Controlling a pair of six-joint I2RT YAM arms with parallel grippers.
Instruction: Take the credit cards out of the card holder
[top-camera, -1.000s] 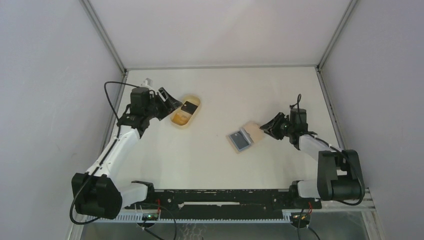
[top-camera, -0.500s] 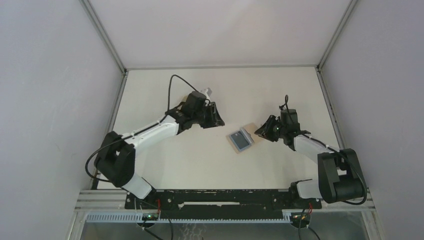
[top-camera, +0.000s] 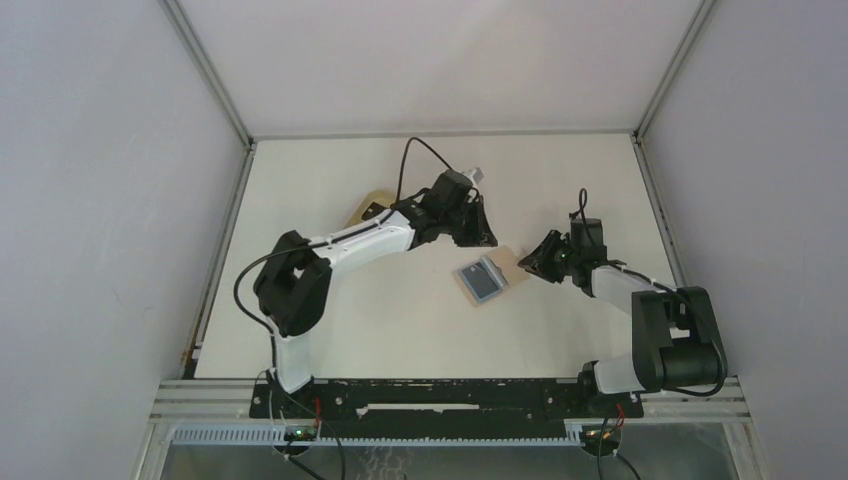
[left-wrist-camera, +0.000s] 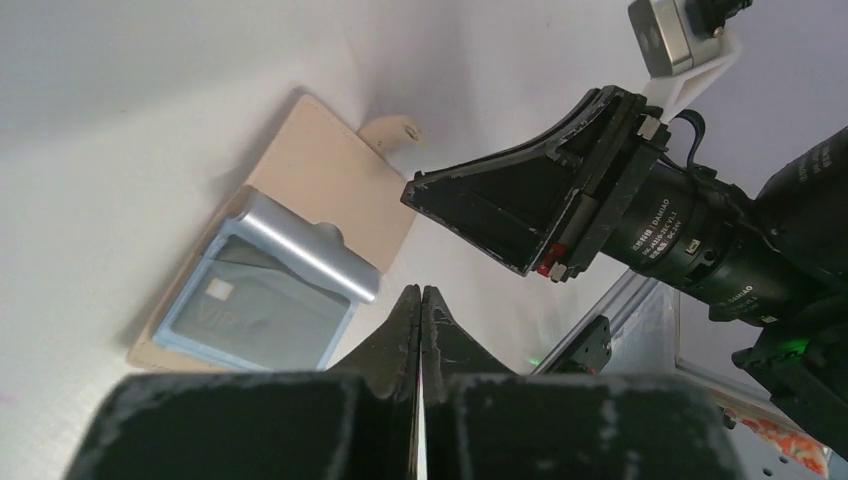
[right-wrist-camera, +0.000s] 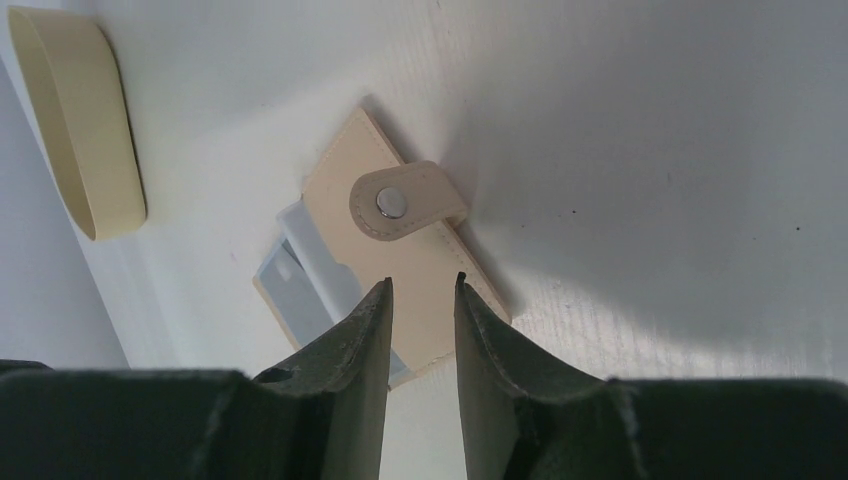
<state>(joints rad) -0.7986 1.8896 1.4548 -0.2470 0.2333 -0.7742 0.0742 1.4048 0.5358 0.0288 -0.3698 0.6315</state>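
Note:
The tan card holder (top-camera: 507, 262) lies flat right of the table's middle, its snap tab (right-wrist-camera: 395, 203) at the right end. A clear card pocket with a light blue frame lies on its left half under a silvery-blue sleeve edge (left-wrist-camera: 300, 245). My left gripper (top-camera: 486, 236) hovers just behind the holder, shut and empty, fingertips (left-wrist-camera: 421, 292) pressed together. My right gripper (top-camera: 533, 259) sits at the holder's right edge, open by a narrow gap (right-wrist-camera: 422, 282) with nothing between the fingers. In the left wrist view the right gripper (left-wrist-camera: 500, 200) points at the tab.
An oval tan tray (top-camera: 364, 212) stands at the back left, partly hidden by my left arm; its rim (right-wrist-camera: 75, 120) shows in the right wrist view. Grey walls and metal rails enclose the table on three sides.
My left arm swung right from the tray to just behind the card holder, and its jaws went from open to shut. The right gripper stayed by the holder's right edge.

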